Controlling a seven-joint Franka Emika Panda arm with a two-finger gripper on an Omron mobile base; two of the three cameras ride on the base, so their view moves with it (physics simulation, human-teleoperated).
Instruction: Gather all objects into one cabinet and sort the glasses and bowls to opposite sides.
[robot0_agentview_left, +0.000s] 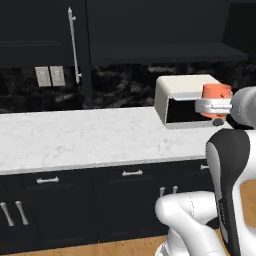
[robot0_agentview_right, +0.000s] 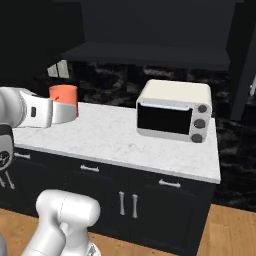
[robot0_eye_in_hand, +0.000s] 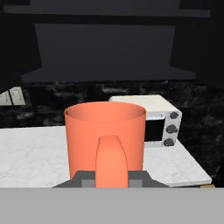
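Orange mug (robot0_eye_in_hand: 105, 138) clamped by handle in hand (robot0_eye_in_hand: 112, 177), upright above counter (robot0_agentview_left: 75, 135).

Bare white marble countertop (robot0_agentview_left: 75, 137) stretching wide left of the cream boxy toaster oven with dark glass door (robot0_agentview_right: 173, 111); open passage there. Oven blocking the counter's right end. Above the oven, dark open shelf of the black wall cabinet (robot0_agentview_right: 150, 55), unobstructed. Tall black cabinet door with long silver bar handle (robot0_agentview_left: 74, 45) standing far left of the oven.

orange mug (robot0_eye_in_hand: 105, 135) upright, handle toward the camera, above white counter (robot0_eye_in_hand: 30, 153)
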